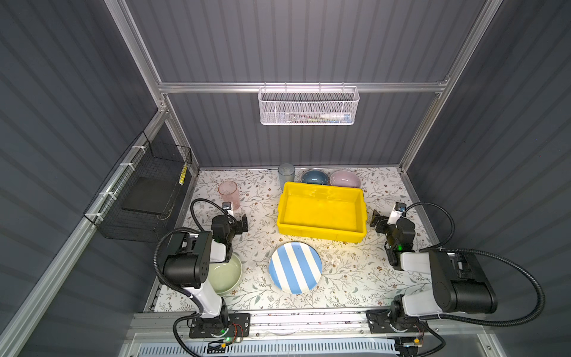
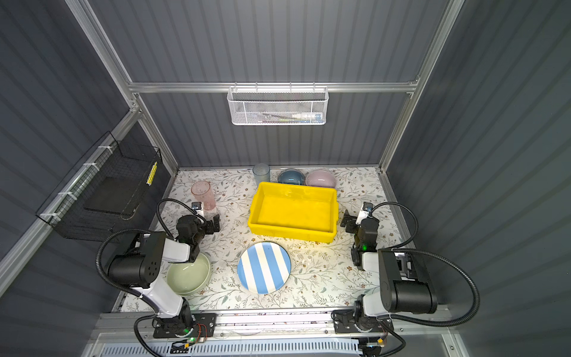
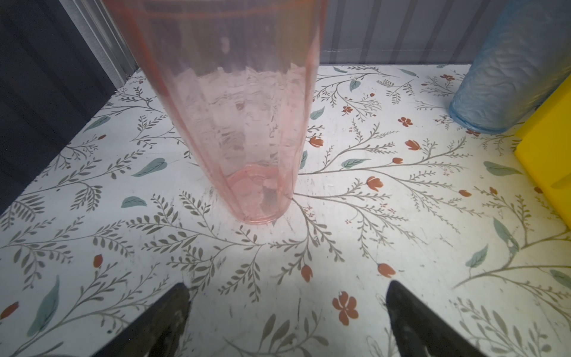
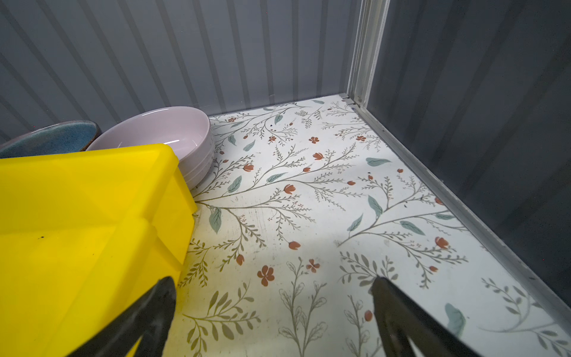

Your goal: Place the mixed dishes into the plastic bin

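Quick look at the setup. Got the yellow bin (image 1: 321,232) sitting mid-table, a bit toward the back, w/ every dish in view parked outside it on the flowery table (image 1: 355,278). Tucked behind it along the back wall, left to right: blue tumbler (image 1: 286,174), blue bowl (image 1: 314,178), lilac bowl (image 1: 345,178), both bowls just behind the back rim. In front of it: blue-white striped plate (image 1: 295,267), lying flat, near but not touching. Front left: green bowl (image 1: 227,276), partly under the left arm.

Now the left gripper (image 1: 238,223): spread all the way, holding nothing, low near the table, left of the bin & clear of it. Straight ahead of it in the left wrist view: pink tumbler (image 3: 241,129), upright, close but clear of both fingers (image 3: 163,321), not between them. Blue tumbler further off, by the bin's corner.

Same deal w/ the right gripper (image 4: 272,287): fully spread, nothing in it, just beside the bin's right end. In the right wrist view one finger overlapping the bin's corner, can't tell if touching tbh. Lilac bowl past that corner, ahead of the gripper, blue bowl beyond. Striped plate well apart from both grippers.
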You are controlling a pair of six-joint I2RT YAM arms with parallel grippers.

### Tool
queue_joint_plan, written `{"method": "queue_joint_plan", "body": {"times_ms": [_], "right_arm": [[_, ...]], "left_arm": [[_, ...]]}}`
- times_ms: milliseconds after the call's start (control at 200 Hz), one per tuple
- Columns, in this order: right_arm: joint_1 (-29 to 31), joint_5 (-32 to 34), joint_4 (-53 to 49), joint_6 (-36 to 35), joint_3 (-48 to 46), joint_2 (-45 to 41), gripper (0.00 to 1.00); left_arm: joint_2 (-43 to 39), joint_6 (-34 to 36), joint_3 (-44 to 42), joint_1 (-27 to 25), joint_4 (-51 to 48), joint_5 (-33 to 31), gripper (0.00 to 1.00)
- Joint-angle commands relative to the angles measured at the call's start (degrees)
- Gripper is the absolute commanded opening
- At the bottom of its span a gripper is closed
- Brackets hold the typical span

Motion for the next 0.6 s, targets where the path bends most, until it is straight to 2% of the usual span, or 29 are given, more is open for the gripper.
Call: {"method": "queue_joint_plan", "body": {"times_ms": [0,285,440,595], "right_arm": [[0.2,0.3,0.6,-0.4,1.0,0.2,0.99],[0.3,3.6,1.6,0.7,0.1,-0.9,0.99],[0.3,6.7,-8.9,1.3,2.4,-7.3,0.99],[0.4,9.6,-18.7,3.0,3.5,-17.8,0.99]], "left_arm": [[0.5,1.0,1.0,0.0,-0.8,0.5,1.00],[-0.4,-0.7,1.2,0.0,-1.7,-3.8,1.00],[-6.5,-1.1,4.8,-0.1,-12.9,-5.7,1.00],[-15.0,-4.5,8.7,-0.1,-25.9,-7.4,1.00]]}}
